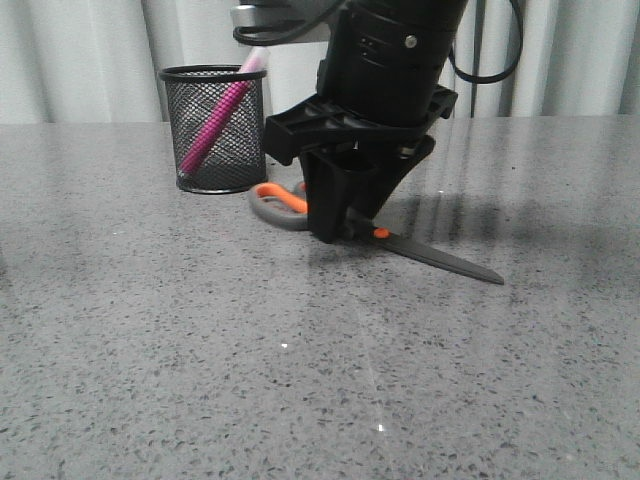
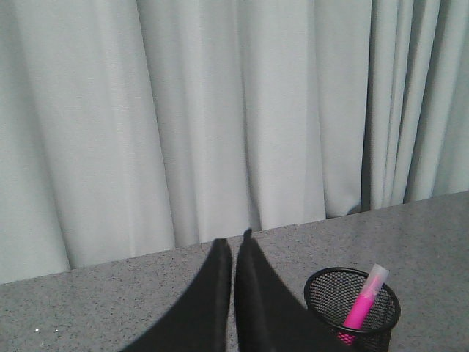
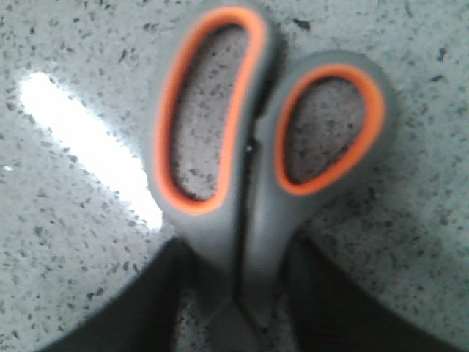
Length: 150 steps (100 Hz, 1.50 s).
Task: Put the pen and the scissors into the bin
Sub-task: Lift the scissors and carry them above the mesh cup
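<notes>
Your right tool (image 1: 335, 232) is down on the bench (image 1: 300, 350) right now, planted over the scissors (image 1: 400, 240), and the right wrist view shows its two dark fingers (image 3: 146, 308) closing in on either side of the grey handle neck just below the orange-lined loops, but it's not yet clamped on the scissors. They lie flat on the bench, blades pointing off to the right, handles toward the bin (image 1: 214, 128) and just beside its base. The pen (image 1: 215, 125) is already inside that bin, leaning at a slant with its whitish cap poking above the rim. Your left tool (image 2: 233, 253) hangs up high, looking level at the curtain, with the bin (image 2: 352, 312) and the pen (image 2: 363, 304) in it low in its view; its fingers sit nearly together with only a thin slit between them, gripping nothing.
</notes>
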Each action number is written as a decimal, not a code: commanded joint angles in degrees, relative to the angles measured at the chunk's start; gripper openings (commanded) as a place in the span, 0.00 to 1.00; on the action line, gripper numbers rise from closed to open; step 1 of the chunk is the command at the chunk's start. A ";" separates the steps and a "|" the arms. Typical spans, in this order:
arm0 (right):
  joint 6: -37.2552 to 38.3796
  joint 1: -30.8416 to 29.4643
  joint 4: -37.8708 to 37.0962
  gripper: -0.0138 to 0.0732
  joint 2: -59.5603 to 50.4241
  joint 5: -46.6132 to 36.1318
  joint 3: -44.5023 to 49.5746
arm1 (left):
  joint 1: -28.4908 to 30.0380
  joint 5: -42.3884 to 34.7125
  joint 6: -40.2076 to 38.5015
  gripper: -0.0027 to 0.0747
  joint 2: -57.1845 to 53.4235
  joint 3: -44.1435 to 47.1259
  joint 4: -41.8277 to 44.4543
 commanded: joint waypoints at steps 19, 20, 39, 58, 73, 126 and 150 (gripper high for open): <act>-0.55 -0.05 -0.28 0.08 -6.19 -3.35 -1.67 | -0.39 -0.13 0.02 0.01 -0.35 -1.35 -2.67; -0.55 -0.05 -0.28 0.08 -6.52 -3.71 -1.52 | -0.39 -0.13 0.02 0.01 -0.35 -1.35 -2.67; -0.55 -0.05 1.80 0.08 -18.11 -17.15 2.56 | -0.39 -0.13 0.02 0.01 -0.35 -1.35 -2.67; -0.55 0.09 4.71 0.08 -28.29 -45.52 14.83 | -0.39 -0.13 0.02 0.01 -0.35 -1.35 -2.67; -0.55 0.12 4.71 0.08 -27.40 -59.92 16.49 | -0.39 -0.13 0.02 0.01 -0.35 -1.35 -2.77; -0.55 4.67 3.59 0.08 -4.58 -92.06 5.90 | -0.39 -0.13 0.02 0.01 -0.35 -1.35 -2.77; 2.42 4.81 3.59 0.08 0.12 -90.14 1.92 | -0.39 -0.13 0.02 0.01 -0.35 -1.35 -2.77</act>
